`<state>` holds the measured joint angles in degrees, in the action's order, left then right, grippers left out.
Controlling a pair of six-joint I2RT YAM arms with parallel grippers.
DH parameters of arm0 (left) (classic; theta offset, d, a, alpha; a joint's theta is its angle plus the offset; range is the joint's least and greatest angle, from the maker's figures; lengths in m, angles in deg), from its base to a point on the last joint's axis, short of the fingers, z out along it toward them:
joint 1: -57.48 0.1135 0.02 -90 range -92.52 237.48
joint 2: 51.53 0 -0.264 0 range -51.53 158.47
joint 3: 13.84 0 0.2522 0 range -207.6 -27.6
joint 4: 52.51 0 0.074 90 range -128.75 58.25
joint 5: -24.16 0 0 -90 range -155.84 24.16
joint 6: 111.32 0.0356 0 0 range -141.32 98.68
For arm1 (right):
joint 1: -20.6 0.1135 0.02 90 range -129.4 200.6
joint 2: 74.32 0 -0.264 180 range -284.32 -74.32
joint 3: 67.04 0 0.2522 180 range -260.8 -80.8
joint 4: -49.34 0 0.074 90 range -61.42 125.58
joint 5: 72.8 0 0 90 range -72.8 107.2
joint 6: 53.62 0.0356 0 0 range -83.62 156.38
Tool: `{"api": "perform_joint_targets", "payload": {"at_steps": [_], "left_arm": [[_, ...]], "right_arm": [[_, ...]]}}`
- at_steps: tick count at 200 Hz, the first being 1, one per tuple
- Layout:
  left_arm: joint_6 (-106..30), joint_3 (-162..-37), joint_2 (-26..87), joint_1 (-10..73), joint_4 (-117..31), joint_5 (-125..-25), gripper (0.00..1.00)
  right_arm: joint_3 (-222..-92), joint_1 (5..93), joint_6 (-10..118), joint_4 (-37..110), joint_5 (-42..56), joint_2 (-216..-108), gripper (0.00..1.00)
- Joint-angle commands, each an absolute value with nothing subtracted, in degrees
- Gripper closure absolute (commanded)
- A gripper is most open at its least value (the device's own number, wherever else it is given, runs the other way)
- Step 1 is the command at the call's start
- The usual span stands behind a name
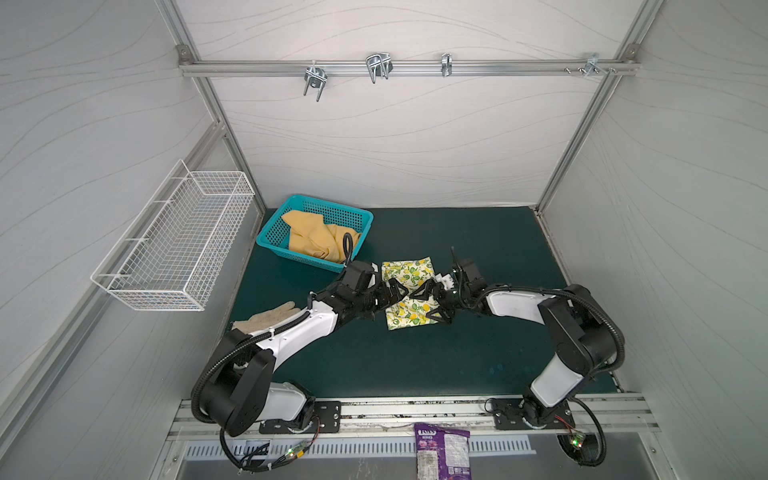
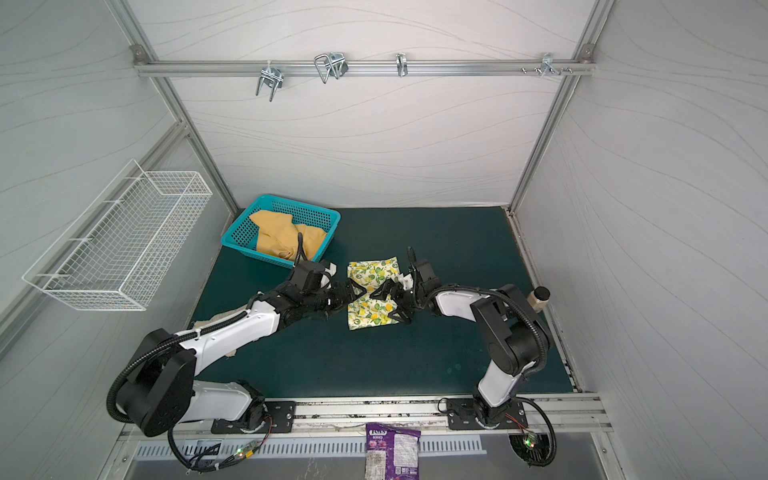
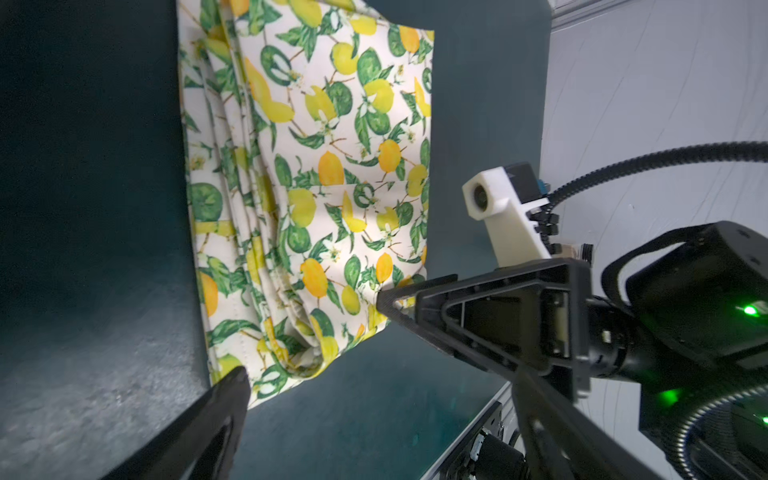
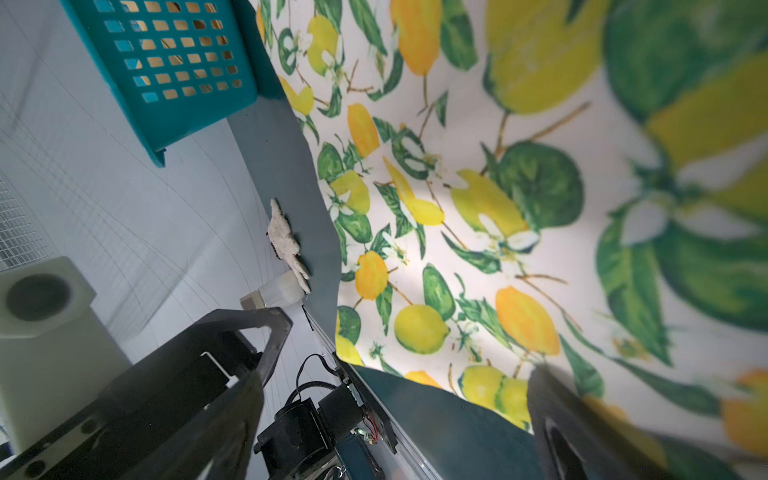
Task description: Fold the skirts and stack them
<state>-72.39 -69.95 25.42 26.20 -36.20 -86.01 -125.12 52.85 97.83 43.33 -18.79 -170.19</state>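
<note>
1. Surroundings: a teal basket (image 1: pixel 332 210) stands at the far left corner of the mat (image 1: pixel 457 357). A wire basket (image 1: pixel 178 249) hangs on the left wall. Hooks (image 1: pixel 378 68) sit along the back rail (image 1: pixel 498 66). A rag (image 1: pixel 272 316) lies at the mat's left edge, with a pale bottle (image 4: pixel 272 293) just beside it. A capped bottle (image 2: pixel 540 296) stands at the right edge. A packet (image 1: pixel 442 451) lies off the mat, between my arm bases.
2. Obstructions: my left arm (image 1: pixel 299 332) covers part of the rag, and my right arm (image 2: pixel 465 303) stands in front of the capped bottle. In both top views the two arms meet over the lemon skirt (image 1: pixel 405 270) (image 2: pixel 374 270) and hide its middle band. My wrist cable (image 1: pixel 347 245) crosses the mustard skirt (image 1: pixel 309 239).
3. Left gripper (image 1: pixel 388 299): jaws spread wide at the lemon skirt's left side, clamped on nothing.
4. Right gripper (image 1: pixel 432 303): jaws spread wide at the skirt's right side. One fingertip (image 3: pixel 384 301) meets the cloth's edge; I cannot tell whether it presses.
5. Lemon skirt (image 3: pixel 311 166): it lies flat at mat centre, near the teal basket but apart from it. It is folded to a rough rectangle, with layers stacked along one long side and the hem curling open at a corner.
6. Mustard skirt: crumpled inside the teal basket.
7. Count: two skirts, two grippers, two baskets, two bottles, four hooks, one rag, one packet.
</note>
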Motion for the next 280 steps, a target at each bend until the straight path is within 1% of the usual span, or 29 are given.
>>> {"api": "perform_joint_targets", "payload": {"at_steps": [1,32,54,69,94,120,156,189,219,256,280], "left_arm": [[-72.87,-73.90,23.97,24.44,-36.03,-84.65,0.01],[-74.27,-76.38,24.44,20.78,-36.67,-82.34,0.01],[-76.64,-77.00,25.78,18.34,-39.98,-81.05,0.01],[-78.02,-77.00,27.04,17.26,-42.66,-79.64,0.01],[-80.89,-76.31,30.35,16.70,-47.68,-78.43,0.01],[-83.72,-75.17,34.61,16.62,-53.32,-77.98,0.01],[-87.58,-71.75,39.42,16.53,-60.89,-78.06,0.01],[-89.58,-67.99,41.48,16.18,-65.64,-77.38,0.01],[-90.77,-63.84,41.09,15.95,-67.46,-76.18,0.01],[-90.72,-61.19,41.44,15.93,-66.88,-75.08,0.02],[-90.10,-61.21,42.34,16.04,-64.67,-74.34,0.02]], "right_arm": [[-126.49,53.18,97.78,41.15,-17.30,-166.70,0.01],[-133.21,50.31,94.64,33.34,-17.53,-161.87,0.01],[-139.58,45.84,91.48,28.19,-19.65,-163.02,0.01],[-143.86,43.01,90.04,26.15,-22.22,-166.76,0.01],[-149.30,40.02,90.06,26.68,-26.38,-174.72,0.01],[-154.71,39.42,89.46,26.23,-28.55,-181.76,0.01],[-159.11,39.26,89.66,27.36,-30.07,-188.05,0.01],[-160.34,39.15,89.91,28.79,-30.81,-192.10,0.01],[-158.73,39.15,89.88,30.71,-30.75,-193.77,0.01],[-154.70,39.26,90.23,33.64,-30.06,-193.80,0.01],[-148.80,39.32,92.66,38.82,-29.40,-191.84,0.01]]}}
